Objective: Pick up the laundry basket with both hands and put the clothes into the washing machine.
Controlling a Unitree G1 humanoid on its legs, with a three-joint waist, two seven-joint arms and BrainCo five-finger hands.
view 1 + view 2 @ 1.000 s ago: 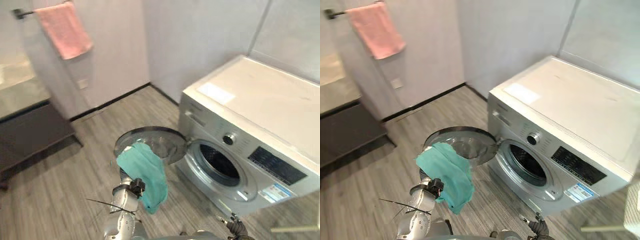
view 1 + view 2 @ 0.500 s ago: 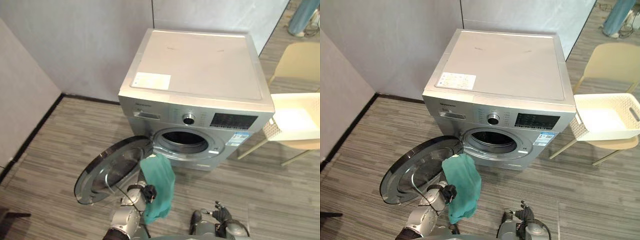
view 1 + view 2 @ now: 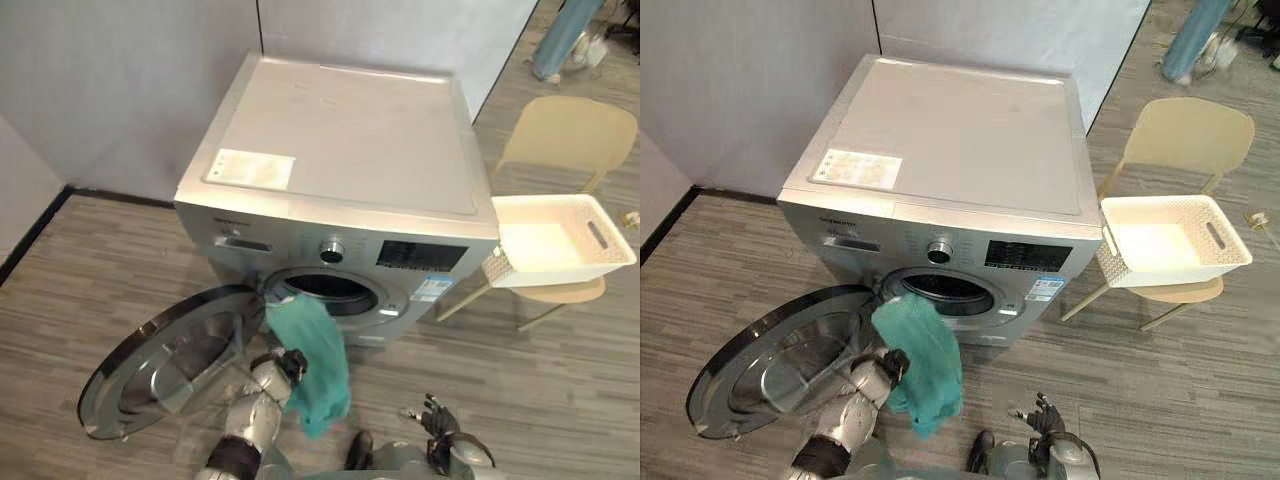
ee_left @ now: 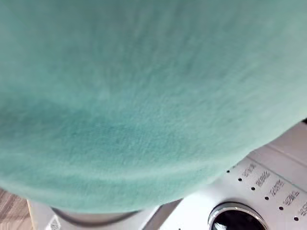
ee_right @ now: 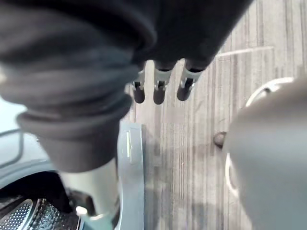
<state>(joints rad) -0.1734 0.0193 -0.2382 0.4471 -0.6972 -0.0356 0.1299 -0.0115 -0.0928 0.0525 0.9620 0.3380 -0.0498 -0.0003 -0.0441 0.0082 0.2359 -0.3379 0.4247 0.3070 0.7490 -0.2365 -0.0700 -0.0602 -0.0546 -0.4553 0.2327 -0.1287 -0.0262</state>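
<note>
Before a silver front-loading washing machine [image 3: 340, 170], a teal cloth [image 3: 315, 350] is hanging over the robot's left hand [image 3: 288, 364], with its top at the lip of the dark drum opening [image 3: 325, 287], beside the open round glass door [image 3: 170, 365]. Most of the fabric is drooping below that lip, so it could slide to the grey plank floor [image 3: 560, 390] or catch on the door. That hand is clasping the cloth. The right hand [image 3: 438, 428] is hovering low, relaxed and empty. A white perforated laundry basket [image 3: 600, 262], apparently empty, is sitting on a beige chair [image 3: 555, 130].
</note>
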